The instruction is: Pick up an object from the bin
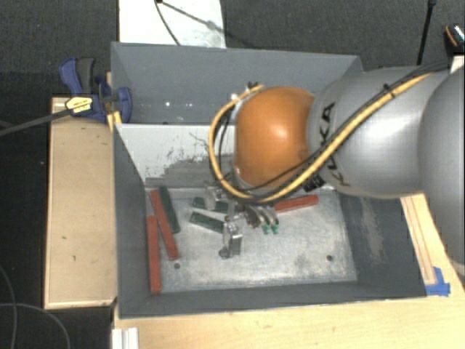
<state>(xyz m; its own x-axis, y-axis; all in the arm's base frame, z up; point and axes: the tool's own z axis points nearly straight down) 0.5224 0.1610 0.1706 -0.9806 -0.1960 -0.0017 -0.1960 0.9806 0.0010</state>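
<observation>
A: Gripper (231,246) where?
B: Low over the bin's (312,257) middle, near the floor.
A: Nearest thing?
B: Dark green stick (207,222), just left of the jaws, slightly farther back.
A: Jaws?
B: Open or closed, cannot tell.

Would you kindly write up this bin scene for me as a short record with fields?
hand: low over the middle of the bin floor
nearest things: dark green bars on its view-left; small green piece on its view-right
by the left wall: two red bars, one dark green bar
under the arm: red bar
held: cannot tell
</observation>
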